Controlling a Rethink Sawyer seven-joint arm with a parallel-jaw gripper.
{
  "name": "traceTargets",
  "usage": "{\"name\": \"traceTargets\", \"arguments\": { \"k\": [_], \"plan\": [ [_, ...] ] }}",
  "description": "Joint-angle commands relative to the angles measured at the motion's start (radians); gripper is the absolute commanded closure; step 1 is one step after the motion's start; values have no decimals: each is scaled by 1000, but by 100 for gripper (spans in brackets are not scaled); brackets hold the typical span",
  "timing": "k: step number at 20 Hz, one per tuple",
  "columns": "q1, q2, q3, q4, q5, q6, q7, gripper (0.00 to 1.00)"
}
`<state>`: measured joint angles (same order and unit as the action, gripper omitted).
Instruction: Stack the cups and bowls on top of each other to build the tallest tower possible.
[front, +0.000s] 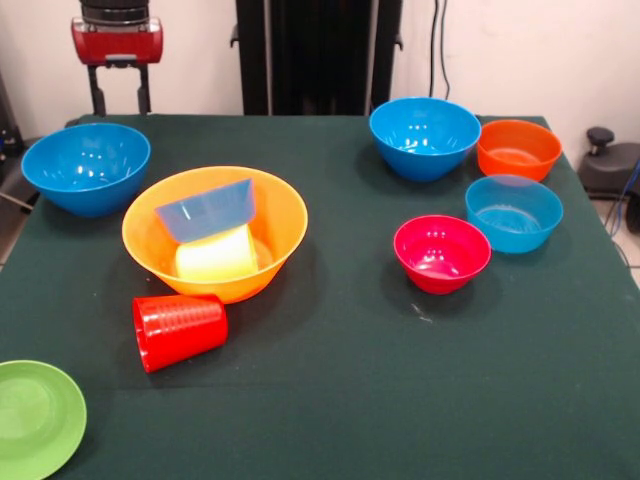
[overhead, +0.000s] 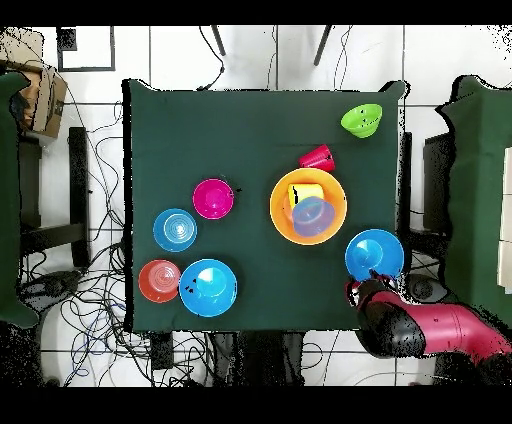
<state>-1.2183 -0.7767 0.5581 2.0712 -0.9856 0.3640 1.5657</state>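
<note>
Red claw drawn back at the table edge, its state I cannot tell, deep blue bowl just beside it, tower of big yellow-orange bowl, yellow cup, pale blue bowl farther off, red cup lying beyond.

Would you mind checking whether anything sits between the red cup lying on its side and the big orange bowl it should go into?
Nothing does: the red cup lies right beside the big orange bowl, though a yellow cup and pale blue bowl already sit inside.
</note>
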Motion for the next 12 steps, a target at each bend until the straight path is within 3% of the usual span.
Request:
{"name": "traceTargets", "arguments": {
  "k": [1, 7, 12],
  "plan": [
    [62, 23, -34, -57, -76, -59, 36, 0],
    [67, 22, -42, -58, -78, -70, 34, 0],
    [129, 44, -112, -91, -108, -74, 93, 0]
  ]
}}
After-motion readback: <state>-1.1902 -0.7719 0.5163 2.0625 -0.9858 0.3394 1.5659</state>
